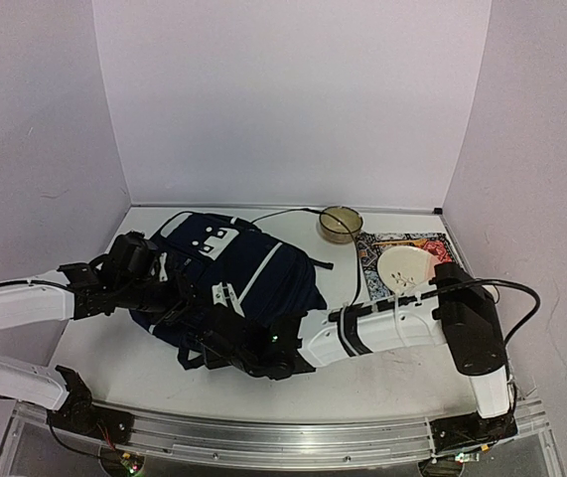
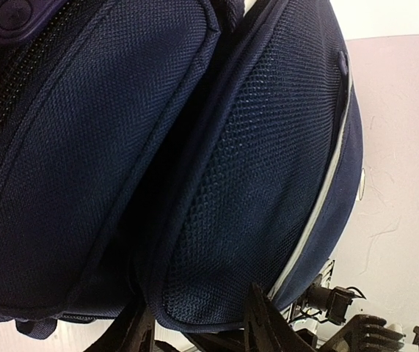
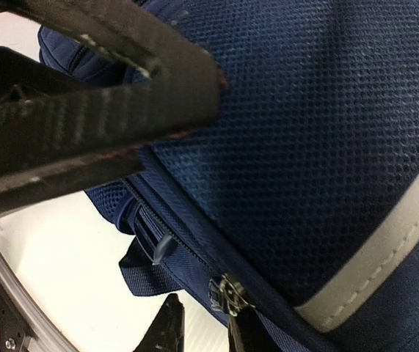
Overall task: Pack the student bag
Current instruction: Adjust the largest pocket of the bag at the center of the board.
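Observation:
The student bag [image 1: 238,270], dark navy with grey stripes and a light buckle patch, lies in the middle of the table. My left gripper [image 1: 186,301] comes in from the left. In its wrist view its fingertips [image 2: 264,319] stand on either side of the bag's mesh side pocket [image 2: 253,191], open around the rounded lower rim. My right gripper [image 1: 225,343] is at the bag's near edge. In the right wrist view its jaws stand narrowly apart, open, just below the zip. The metal zipper pull [image 3: 227,292] rests against the right fingertip [image 3: 242,336], and white table shows in the gap.
At the back right stand a round bowl [image 1: 340,223] and a white plate [image 1: 405,266] on a patterned mat [image 1: 430,245]. A black cable [image 1: 288,212] runs behind the bag. A black carbon-textured arm part [image 3: 84,110] hangs over the bag. White walls surround the table.

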{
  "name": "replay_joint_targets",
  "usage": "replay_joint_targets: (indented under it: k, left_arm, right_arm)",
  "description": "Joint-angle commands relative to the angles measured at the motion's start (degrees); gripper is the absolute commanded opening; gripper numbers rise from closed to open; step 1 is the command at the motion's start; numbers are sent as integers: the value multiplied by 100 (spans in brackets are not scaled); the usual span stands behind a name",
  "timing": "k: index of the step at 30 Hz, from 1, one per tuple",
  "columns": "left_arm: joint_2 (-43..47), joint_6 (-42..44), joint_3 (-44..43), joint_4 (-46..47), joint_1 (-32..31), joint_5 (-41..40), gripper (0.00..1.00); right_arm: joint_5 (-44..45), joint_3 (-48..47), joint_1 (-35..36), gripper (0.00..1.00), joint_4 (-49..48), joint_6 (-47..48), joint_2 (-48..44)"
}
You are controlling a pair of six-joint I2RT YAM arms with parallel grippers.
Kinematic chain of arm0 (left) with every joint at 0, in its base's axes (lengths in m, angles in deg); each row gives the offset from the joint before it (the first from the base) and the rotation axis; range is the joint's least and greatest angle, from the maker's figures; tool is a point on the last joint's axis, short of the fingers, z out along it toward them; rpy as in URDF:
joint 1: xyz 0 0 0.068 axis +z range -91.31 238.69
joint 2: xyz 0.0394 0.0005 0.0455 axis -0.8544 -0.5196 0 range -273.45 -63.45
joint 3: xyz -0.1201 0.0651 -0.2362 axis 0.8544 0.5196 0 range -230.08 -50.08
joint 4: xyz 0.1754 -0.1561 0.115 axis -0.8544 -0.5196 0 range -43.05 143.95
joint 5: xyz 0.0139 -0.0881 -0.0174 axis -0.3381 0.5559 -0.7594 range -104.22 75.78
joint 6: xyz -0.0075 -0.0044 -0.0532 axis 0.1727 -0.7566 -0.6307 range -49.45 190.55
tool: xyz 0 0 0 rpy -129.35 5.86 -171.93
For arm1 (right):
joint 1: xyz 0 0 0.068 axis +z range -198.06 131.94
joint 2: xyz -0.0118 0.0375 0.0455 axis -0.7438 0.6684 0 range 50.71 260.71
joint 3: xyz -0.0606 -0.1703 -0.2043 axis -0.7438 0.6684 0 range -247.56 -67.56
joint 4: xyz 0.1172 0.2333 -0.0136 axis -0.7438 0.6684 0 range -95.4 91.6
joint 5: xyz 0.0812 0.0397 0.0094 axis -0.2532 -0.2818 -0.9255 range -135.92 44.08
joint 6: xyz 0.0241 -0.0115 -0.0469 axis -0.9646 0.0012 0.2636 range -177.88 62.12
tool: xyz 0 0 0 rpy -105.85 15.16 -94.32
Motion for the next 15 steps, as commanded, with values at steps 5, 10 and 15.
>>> replay_joint_targets:
  k: [5,10,15]
  left_arm:
    - [-141,-60,-48,442,9,118,43]
    - [-335,181,-79,503,35,-85,45]
    - [-593,314,-113,624,128,-142,43]
  right_arm:
    - [361,-91,-139,0,-200,129,-137]
    - [-29,243,-140,0,-75,370,-549]
    - [-420,534,-140,0,100,475,-912]
